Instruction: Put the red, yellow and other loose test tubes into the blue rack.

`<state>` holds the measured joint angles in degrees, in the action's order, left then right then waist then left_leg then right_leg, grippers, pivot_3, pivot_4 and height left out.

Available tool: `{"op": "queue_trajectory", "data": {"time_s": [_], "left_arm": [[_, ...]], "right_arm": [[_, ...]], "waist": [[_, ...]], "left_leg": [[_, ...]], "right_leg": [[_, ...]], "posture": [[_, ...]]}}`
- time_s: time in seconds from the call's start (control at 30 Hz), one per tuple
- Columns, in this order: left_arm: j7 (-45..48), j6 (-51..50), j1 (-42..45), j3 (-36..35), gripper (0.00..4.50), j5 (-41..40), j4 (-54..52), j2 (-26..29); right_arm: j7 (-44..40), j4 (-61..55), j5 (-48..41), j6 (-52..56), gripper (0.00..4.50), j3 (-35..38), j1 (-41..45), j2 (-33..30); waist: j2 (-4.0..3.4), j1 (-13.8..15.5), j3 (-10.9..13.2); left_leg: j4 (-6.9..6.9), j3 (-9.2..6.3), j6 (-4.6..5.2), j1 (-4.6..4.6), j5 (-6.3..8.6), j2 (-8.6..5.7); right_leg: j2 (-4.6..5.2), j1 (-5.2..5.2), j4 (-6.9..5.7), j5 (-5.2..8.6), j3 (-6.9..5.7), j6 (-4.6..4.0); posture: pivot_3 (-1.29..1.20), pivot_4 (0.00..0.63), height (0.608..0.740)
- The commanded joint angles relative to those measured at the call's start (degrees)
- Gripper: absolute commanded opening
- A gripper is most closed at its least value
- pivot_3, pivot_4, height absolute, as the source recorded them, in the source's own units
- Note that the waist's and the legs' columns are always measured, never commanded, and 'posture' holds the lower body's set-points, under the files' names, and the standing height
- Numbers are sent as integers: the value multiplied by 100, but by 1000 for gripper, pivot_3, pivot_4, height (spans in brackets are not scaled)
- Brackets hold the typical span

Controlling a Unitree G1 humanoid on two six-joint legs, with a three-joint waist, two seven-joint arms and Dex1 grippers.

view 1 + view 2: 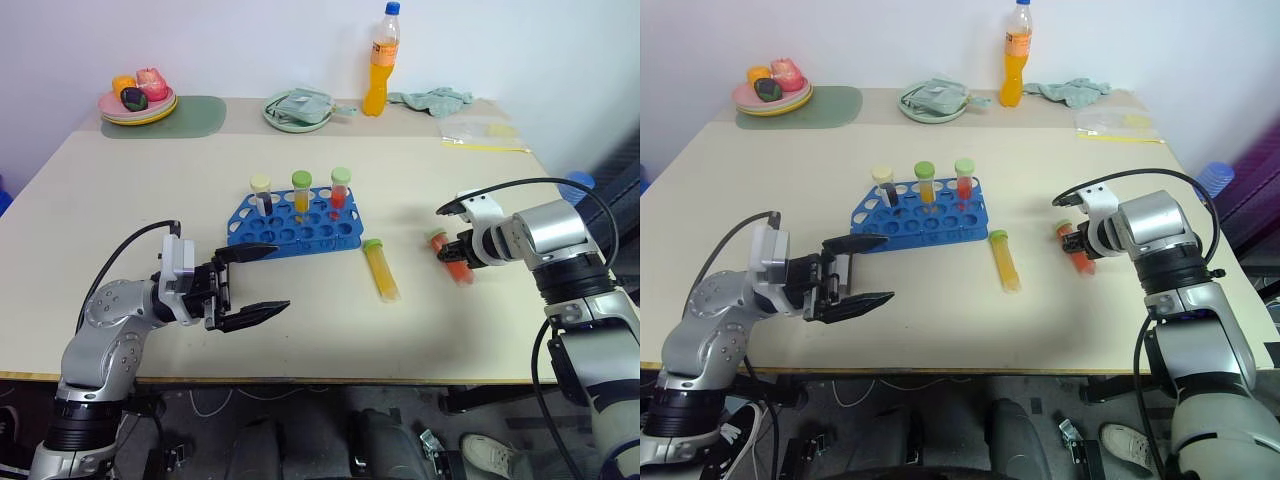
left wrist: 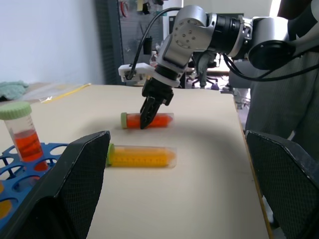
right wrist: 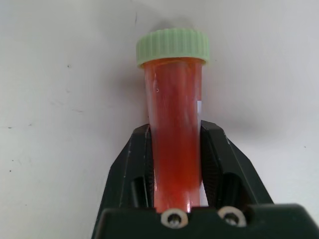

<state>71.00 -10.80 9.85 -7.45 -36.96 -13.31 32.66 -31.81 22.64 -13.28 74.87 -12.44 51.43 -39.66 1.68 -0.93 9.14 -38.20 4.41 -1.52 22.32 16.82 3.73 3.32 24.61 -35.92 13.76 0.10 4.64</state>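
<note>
A red test tube with a green cap lies on the table at the right, and my right gripper is shut on it; the fingers press its sides. Left of it lies the yellow test tube, flat, its green cap toward the back. The blue rack stands mid-table with three capped tubes upright in its back row. In front of the rack's left end, my left gripper hovers open, pointing right, holding nothing.
At the back are a plate of toy food on a green mat, a green dish holding a cloth, an orange drink bottle, a crumpled cloth and a plastic bag. A blue object sits beyond the right edge.
</note>
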Motion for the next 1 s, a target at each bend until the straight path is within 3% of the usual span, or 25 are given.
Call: {"op": "queue_trajectory", "data": {"time_s": [0.03,0.13,0.23,0.3,0.43,0.57,0.63,0.73,1.0], "left_arm": [[118,118,137,-73,4500,-75,124,59],[165,146,205,-77,4500,-63,228,65],[257,199,279,-122,4500,-61,405,93],[363,259,333,-171,4500,-72,589,134],[512,384,581,-252,4500,-12,1080,205],[639,388,805,-313,4500,-21,1363,346],[653,365,864,-309,4500,-40,1395,388],[706,334,902,-331,4500,-52,1464,469],[775,245,767,-501,4500,-99,1427,679]], "right_arm": [[-68,-659,-140,-357,771,571,44,-40],[-152,-1810,-373,-1445,771,1307,-601,-6],[180,-3092,-877,-2105,771,2491,-1364,630],[159,-3890,-912,-2707,771,2587,-1999,851],[544,-4767,-1148,-4380,771,2453,-2858,2395],[1068,-4002,-232,-6277,771,1676,-3047,3501],[1039,-3405,258,-7294,771,1274,-3020,3680],[1156,-2480,275,-8038,771,1152,-2745,4155],[1466,15,830,-10118,771,1054,-2081,4448]], "waist": [[-3,3,2],[-2,14,2],[-1,27,1],[0,45,0],[1,-21,-1],[-6,-57,2],[-6,-45,2],[-6,-29,3],[-7,-26,3]], "left_leg": [[0,0,0,0,0,0],[2,-1,0,3,0,1],[10,-4,0,4,1,1],[13,-6,0,5,1,2],[12,-7,0,0,1,3],[6,-5,-2,-8,-1,7],[6,-6,-2,-11,-1,7],[6,-3,-3,-9,-2,5],[6,-3,-5,-10,-3,5]], "right_leg": [[0,0,0,0,0,0],[-1,3,1,-1,-2,2],[-2,2,9,-11,-6,21],[-3,1,12,-11,-8,23],[-3,-7,17,-11,-11,22],[-9,-5,3,-8,-5,15],[-9,-5,-4,-2,-5,5],[-6,-5,-4,-1,-5,3],[-4,-5,-7,-1,-5,2]], "posture": [[0,150,740],[0,150,740],[0,150,740],[0,150,740],[0,150,740],[0,150,740],[0,150,740],[0,150,740],[0,150,740]]}}
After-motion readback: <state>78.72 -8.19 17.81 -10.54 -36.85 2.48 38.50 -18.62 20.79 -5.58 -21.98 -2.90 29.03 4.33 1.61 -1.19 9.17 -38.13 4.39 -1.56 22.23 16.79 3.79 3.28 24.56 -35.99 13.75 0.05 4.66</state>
